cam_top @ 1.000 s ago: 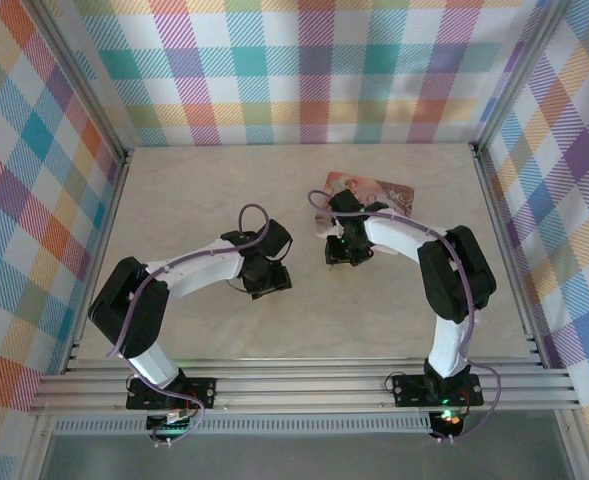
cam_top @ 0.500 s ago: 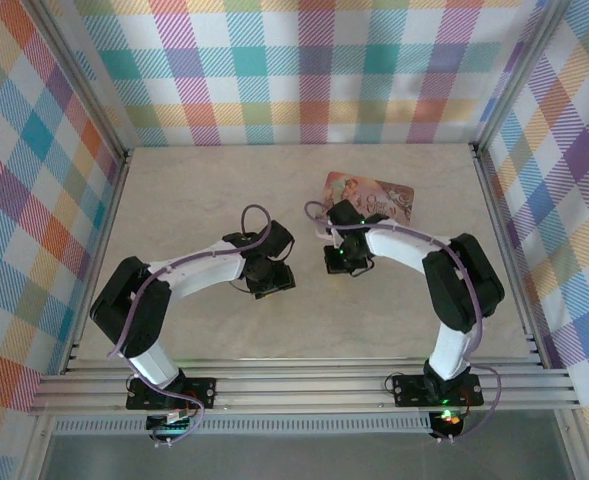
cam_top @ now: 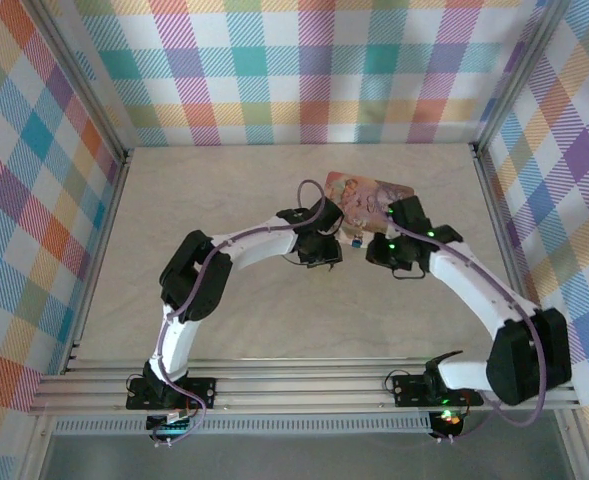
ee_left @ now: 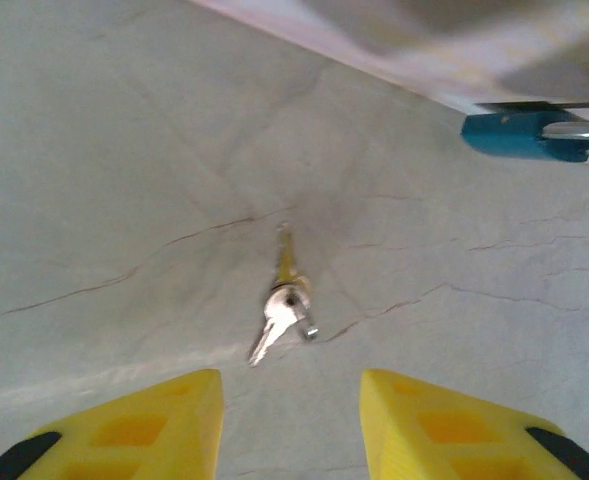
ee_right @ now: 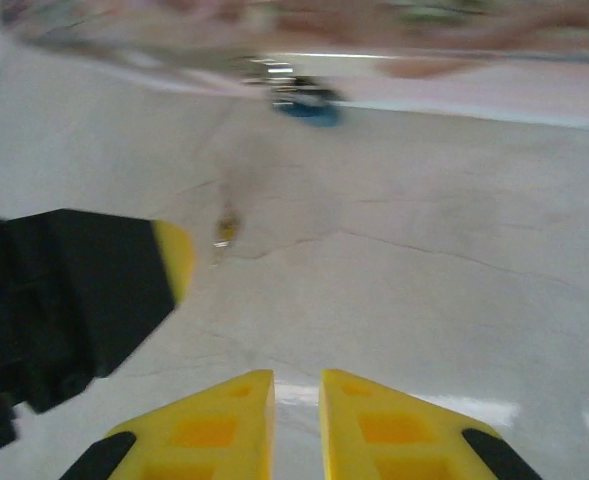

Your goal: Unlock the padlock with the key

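Observation:
Two keys (ee_left: 284, 308) on one ring, one silver and one brass, lie on the table just ahead of my left gripper (ee_left: 292, 430), which is open and empty above them. The blue padlock (ee_left: 522, 135) lies beyond them to the right, at the edge of a picture card (ee_left: 444, 50). My right gripper (ee_right: 296, 425) hovers over bare table with only a narrow gap between its yellow fingers and nothing in it. From its view the padlock (ee_right: 309, 105) is ahead, the keys (ee_right: 224, 228) ahead-left, and the left gripper's fingertip (ee_right: 174, 260) at the left. From above, the padlock (cam_top: 357, 239) sits between both grippers.
The picture card (cam_top: 369, 195) lies flat at the back right of the pale, cracked-looking tabletop (cam_top: 224, 190). Plaid walls and metal rails (cam_top: 494, 200) bound the table on three sides. Both arms crowd the area just in front of the card.
The left arm has stretched right and back toward the card, and its jaws have narrowed a little. The right arm swung out to the right, its gripper now facing the padlock.

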Robot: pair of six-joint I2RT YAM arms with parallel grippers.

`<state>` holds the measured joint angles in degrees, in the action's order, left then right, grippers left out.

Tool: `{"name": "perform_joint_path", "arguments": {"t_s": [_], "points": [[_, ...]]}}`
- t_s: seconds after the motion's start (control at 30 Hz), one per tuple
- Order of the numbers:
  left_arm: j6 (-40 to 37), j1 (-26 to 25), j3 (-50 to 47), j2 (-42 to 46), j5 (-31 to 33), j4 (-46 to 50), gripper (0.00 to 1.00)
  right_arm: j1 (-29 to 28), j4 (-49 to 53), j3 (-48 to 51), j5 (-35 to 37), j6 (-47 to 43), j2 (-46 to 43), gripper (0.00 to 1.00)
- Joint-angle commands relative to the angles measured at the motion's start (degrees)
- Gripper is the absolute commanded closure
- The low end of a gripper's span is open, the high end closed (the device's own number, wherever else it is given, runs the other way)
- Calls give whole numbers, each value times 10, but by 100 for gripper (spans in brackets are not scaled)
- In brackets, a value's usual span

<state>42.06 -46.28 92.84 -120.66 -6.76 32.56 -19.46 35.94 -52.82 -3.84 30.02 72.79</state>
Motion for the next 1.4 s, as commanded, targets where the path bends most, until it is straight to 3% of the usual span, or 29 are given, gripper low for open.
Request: {"name": "perform_joint_path", "arguments": {"t_s": [0.0,0.2,0.57,0.8,1.13,1.37], "points": [[-18,-6,24,-21,10,48,62,19,26,50,-14,42,-46,78],[-33,-6,39,-33,7,53,67,26,18,92,-14,55,-90,76],[-49,-11,92,-73,-2,62,71,26,7,85,-16,59,-71,76],[-72,-15,147,-104,25,126,76,26,3,84,-26,61,-55,76],[-97,-16,142,-103,39,142,78,26,-12,74,-25,62,-41,75],[-111,-14,141,-97,45,147,88,26,-19,70,-27,63,-29,76]]}}
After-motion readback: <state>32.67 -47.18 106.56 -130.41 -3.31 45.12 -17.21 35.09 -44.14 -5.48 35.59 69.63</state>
